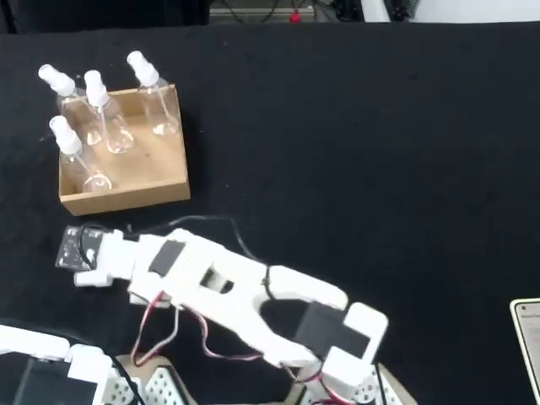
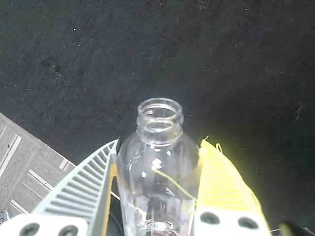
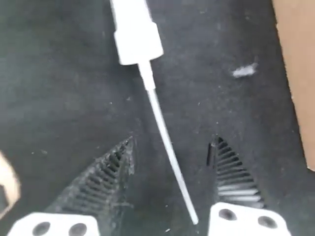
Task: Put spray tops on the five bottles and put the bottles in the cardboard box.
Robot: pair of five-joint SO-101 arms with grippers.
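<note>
The black surface (image 1: 380, 169) takes up almost all of the high view. Across the lower middle of that frame lies the right arm (image 1: 219, 283), white, stretched from the lower right toward the left, its end just below the cardboard box (image 1: 126, 198). The other arm (image 1: 51, 346) sits in the lower left corner.

The cardboard box stands in the upper left of the high view. Inside it four bottles (image 1: 160, 105) stand upright, clear, each with a white spray top on.

In the left wrist view, the left pincer (image 2: 160, 145) is clenched on the fifth bottle (image 2: 157, 182), one grey finger and one yellow finger pressed against its two sides. The bottle's neck is bare and open, above the dark surface.

In the right wrist view, the right pincer (image 3: 173, 142) is released, its fingers spread wide. The last spray top (image 3: 140, 46) lies on the surface at the upper middle of the frame, and its thin tube runs down between the two fingers. An edge of the box shows at the right of that frame.
</note>
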